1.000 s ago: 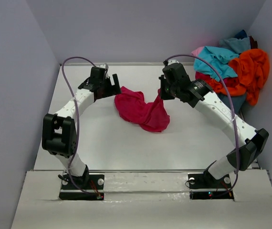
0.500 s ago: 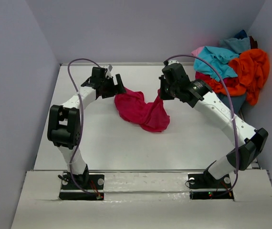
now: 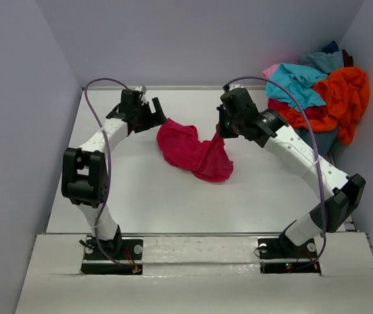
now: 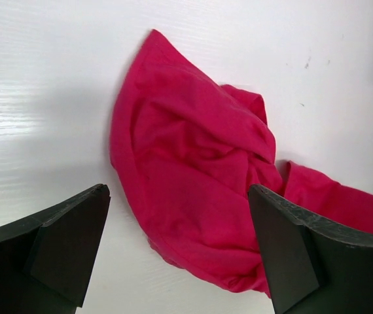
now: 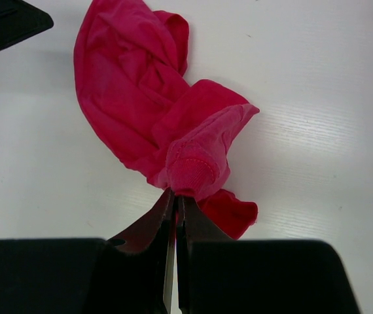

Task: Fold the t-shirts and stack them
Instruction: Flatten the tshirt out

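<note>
Right wrist view shows the right end effector clamped on a bunched edge of the crimson t-shirt, which lies crumpled on the desk. The left end effector hangs spread wide over the shirt's other end. The other t-shirts are heaped at the far right corner.

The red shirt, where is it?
In the top view, the crimson shirt lies crumpled in the middle, its right end pinched by the right gripper, the open left gripper near its left edge.
</note>
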Controlling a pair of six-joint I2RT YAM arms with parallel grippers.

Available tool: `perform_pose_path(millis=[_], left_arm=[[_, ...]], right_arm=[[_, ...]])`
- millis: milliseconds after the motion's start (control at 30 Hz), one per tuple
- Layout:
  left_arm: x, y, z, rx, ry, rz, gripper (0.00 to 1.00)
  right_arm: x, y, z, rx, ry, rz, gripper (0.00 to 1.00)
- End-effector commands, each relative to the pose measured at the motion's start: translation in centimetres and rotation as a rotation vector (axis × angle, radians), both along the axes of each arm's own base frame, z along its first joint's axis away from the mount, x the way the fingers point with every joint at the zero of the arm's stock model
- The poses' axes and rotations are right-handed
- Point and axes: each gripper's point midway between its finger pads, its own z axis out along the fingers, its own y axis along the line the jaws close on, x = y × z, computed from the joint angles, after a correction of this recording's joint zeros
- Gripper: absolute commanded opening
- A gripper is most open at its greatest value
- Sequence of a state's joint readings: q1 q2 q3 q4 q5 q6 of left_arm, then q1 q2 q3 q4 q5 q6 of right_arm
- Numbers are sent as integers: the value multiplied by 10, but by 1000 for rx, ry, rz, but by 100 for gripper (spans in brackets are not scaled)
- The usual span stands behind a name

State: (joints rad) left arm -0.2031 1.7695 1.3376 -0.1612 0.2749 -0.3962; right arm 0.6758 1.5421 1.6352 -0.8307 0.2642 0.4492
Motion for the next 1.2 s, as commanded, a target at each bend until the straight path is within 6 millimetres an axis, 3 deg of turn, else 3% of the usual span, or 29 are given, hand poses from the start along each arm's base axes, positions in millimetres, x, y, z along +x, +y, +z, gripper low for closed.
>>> perform_pose_path(millis=[0,167,333,433,567,700,867,1167], left_arm=[[9,26,40,-2,-74,133,99],[7,47,25,-22,-23,201,99],[7,48,8,7,3,183,97],[10,60,-5,68,11,223,95],[9,59,-32,72,65,225,89],[6,57,-54,62,100,224,89],[6,42,-81,17,147,154,87],[16,-10,-91,-3,154,-12,83]], right_arm=[[7,2,16,16,-59,-12,7],[8,3,16,14,-60,-12,7],[8,3,15,14,-58,-9,7],[8,4,12,9,-52,-7,7],[8,4,11,9,-48,-7,7],[8,3,10,5,-44,-9,7],[8,4,6,4,-37,-10,7],[9,4,1,-6,-23,-13,7]])
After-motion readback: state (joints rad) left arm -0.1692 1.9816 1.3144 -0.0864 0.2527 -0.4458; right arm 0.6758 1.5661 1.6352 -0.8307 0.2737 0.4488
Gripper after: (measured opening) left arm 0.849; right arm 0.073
